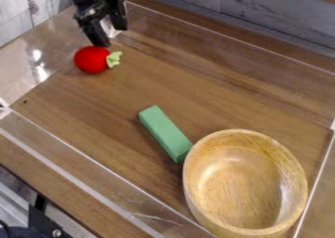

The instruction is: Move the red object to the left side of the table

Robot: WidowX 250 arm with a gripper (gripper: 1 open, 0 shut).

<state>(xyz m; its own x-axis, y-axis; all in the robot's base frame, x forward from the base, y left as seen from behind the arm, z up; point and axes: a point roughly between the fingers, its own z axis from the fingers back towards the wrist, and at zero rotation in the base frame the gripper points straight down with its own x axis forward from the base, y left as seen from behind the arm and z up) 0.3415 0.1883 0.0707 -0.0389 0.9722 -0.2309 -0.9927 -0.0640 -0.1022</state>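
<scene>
— One small red toy fruit (92,59) with a pale green stem: where is it?
— On the brown wood-grain table (222,85), far left, near the acrylic wall.
— The black gripper (101,24)?
— Just above it, fingers spread, holding nothing.

Down in the lower right corner sits a wooden bowl (245,187), round, pale-grained and upright, its hollow showing nothing inside. Just up and left of it lies a green rectangular block (165,132), flat on its long face and angled diagonally, its lower end right at the bowl's rim, whether touching is hard to tell. Behind the far wall, whitewashed planks (262,12) fill the background.
</scene>
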